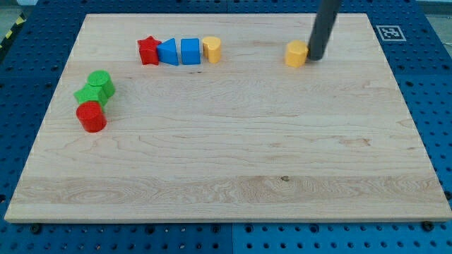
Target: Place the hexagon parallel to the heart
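Observation:
A yellow hexagon block (296, 53) lies near the view's top, right of centre. My tip (316, 58) is right against its right side, and the dark rod rises out of the top of the view. A yellow block that looks like a heart (212, 49) lies further left at about the same height. It is the right end of a row of blocks.
The row left of the heart holds a blue cube (191, 51), a blue triangle (168, 52) and a red star (148, 51). At the view's left sit a green circle (102, 82), a green star (89, 95) and a red cylinder (91, 116). The wooden board (233, 162) rests on a blue pegboard.

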Controlling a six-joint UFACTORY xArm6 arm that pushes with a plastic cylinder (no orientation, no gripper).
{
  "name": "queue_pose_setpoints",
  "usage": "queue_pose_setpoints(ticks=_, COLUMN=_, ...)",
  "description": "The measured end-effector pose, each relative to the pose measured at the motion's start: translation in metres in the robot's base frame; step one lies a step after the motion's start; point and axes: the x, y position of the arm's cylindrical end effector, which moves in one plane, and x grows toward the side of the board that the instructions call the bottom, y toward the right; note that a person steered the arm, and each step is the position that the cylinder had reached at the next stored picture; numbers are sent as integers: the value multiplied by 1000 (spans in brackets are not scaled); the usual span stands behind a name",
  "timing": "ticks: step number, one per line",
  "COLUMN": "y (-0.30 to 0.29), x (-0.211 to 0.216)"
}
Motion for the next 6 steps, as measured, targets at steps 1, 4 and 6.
queue_pose_setpoints(ticks=1, y=-29, x=-13)
queue_pose_setpoints(ticks=4, y=-35, x=8)
queue_pose_setpoints(ticks=6, y=-52, x=13)
